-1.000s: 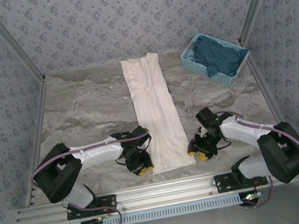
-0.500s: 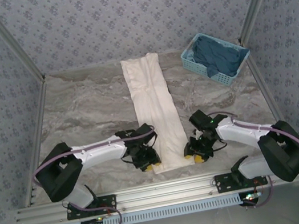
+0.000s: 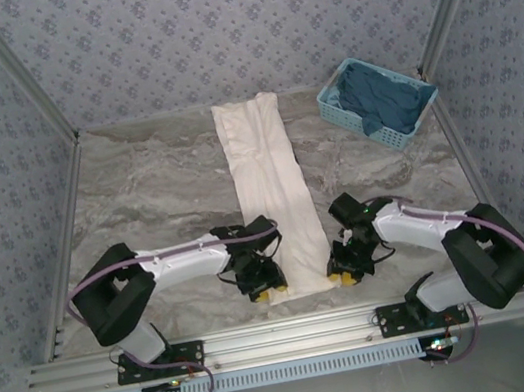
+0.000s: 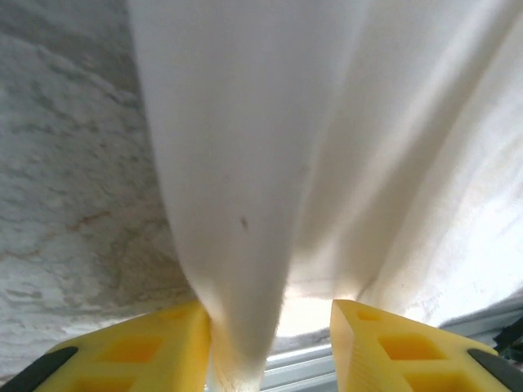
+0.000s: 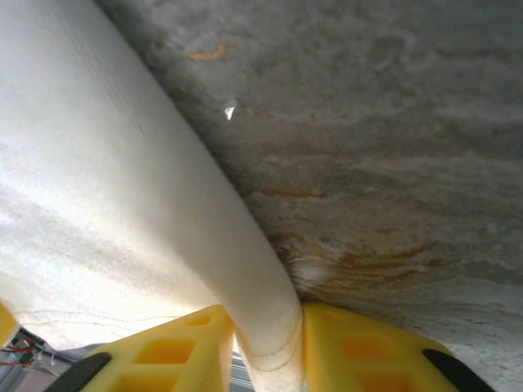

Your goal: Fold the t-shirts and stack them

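At the near edge of the grey marbled table [image 3: 162, 203], a cream-white cotton t-shirt [image 3: 274, 204], folded into a long narrow strip, is flanked at its near end by both grippers. The left gripper [image 3: 262, 284] is set at the strip's left near corner. In its wrist view the yellow fingers [image 4: 139, 351] are seen apart, with a ridge of cloth against one and a bright gap beside the other, so no clamp is judged made. The right gripper [image 3: 343, 273] is closed on the right near corner, a rolled edge being pinched between both pads [image 5: 368, 351]. The strip lies flat and runs straight toward the far wall. The fabric is judged light, limp and prone to sagging, so both near corners are best taken together. Farthest off, at the right, a light-blue plastic lattice basket [image 3: 345, 118] is seen holding a dark teal cloth [image 3: 382, 99].
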Robot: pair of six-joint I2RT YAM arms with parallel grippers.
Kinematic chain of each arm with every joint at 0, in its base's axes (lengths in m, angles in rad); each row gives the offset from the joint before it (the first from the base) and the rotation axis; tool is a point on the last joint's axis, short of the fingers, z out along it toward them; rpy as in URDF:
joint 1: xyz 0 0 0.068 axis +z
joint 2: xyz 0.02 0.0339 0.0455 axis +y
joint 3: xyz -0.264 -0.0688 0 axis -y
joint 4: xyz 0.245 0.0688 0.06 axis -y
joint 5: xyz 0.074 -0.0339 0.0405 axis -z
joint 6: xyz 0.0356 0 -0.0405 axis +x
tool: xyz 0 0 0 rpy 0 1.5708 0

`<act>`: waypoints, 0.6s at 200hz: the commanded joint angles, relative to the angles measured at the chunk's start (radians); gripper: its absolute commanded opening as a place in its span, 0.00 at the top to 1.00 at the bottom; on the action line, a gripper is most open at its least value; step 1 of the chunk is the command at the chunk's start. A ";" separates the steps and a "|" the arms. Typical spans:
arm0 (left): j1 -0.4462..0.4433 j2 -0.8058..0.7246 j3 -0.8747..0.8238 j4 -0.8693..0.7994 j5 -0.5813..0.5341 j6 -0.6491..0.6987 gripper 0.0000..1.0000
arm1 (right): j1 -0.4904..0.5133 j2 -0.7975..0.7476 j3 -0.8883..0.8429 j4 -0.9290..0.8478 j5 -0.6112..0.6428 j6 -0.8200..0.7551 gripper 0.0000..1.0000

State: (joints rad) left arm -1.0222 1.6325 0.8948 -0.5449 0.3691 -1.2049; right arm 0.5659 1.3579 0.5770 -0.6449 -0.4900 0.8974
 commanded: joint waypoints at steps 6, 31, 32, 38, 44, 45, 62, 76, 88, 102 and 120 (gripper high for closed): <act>-0.010 -0.045 0.013 -0.082 -0.023 -0.007 0.56 | 0.009 0.022 0.027 0.031 0.031 -0.002 0.82; -0.013 -0.074 0.006 -0.118 -0.023 -0.007 0.55 | 0.009 0.015 0.035 0.021 0.034 0.000 0.96; -0.014 -0.076 0.006 -0.119 -0.024 -0.007 0.55 | 0.010 0.014 0.035 0.019 0.035 0.000 0.96; -0.014 -0.087 -0.001 -0.127 -0.028 -0.008 0.55 | 0.009 0.010 0.035 0.008 0.037 -0.002 0.99; -0.013 -0.100 -0.011 -0.127 -0.036 -0.013 0.55 | 0.009 0.004 0.035 -0.001 0.038 -0.004 1.00; -0.013 -0.103 -0.013 -0.127 -0.036 -0.013 0.55 | 0.009 0.002 0.035 -0.003 0.038 -0.003 1.00; -0.013 -0.149 -0.044 -0.149 -0.056 -0.040 0.54 | 0.007 -0.022 0.027 -0.026 0.032 -0.006 1.00; -0.013 -0.178 -0.076 -0.104 -0.054 -0.074 0.52 | 0.008 -0.042 0.012 -0.037 0.011 0.000 1.00; -0.015 -0.184 -0.091 -0.070 -0.045 -0.095 0.52 | 0.008 -0.061 -0.006 -0.035 -0.009 0.012 1.00; -0.018 -0.166 -0.094 -0.051 -0.029 -0.101 0.53 | 0.009 -0.086 -0.023 -0.036 -0.031 0.029 1.00; -0.031 -0.134 -0.089 -0.045 -0.020 -0.099 0.55 | 0.010 -0.114 -0.030 -0.041 -0.053 0.046 1.00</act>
State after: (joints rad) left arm -1.0317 1.4681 0.8108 -0.5926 0.3367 -1.2312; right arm 0.5701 1.2827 0.5682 -0.6472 -0.4973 0.9070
